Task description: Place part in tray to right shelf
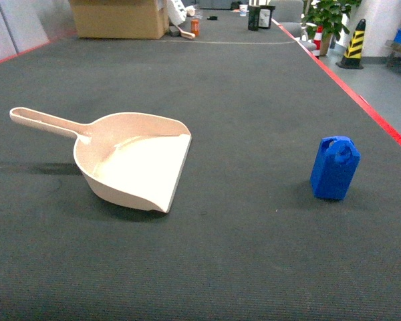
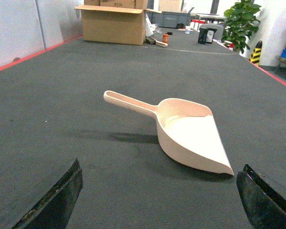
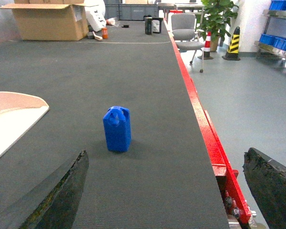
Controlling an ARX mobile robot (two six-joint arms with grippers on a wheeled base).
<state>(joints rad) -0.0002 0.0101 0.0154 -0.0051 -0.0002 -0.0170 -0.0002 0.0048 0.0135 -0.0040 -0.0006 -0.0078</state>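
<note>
Small bright-blue jerrycan part [image 1: 335, 168] w/ moulded top handle, upright; both grippers [image 2: 157, 200] [image 3: 167, 191] spread wide, empty.

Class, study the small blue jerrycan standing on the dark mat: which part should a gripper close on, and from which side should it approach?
Grip the blue jerrycan across its flat body sides, coming in level from the near side with the right gripper, whose open jaws already face it. It stands upright, clear of the scoop; its moulded top handle looks too small to pinch reliably.

Left gripper [image 2: 159, 200] and right gripper [image 3: 167, 191] are seen only in their wrist views, jaws spread wide, nothing held.
</note>
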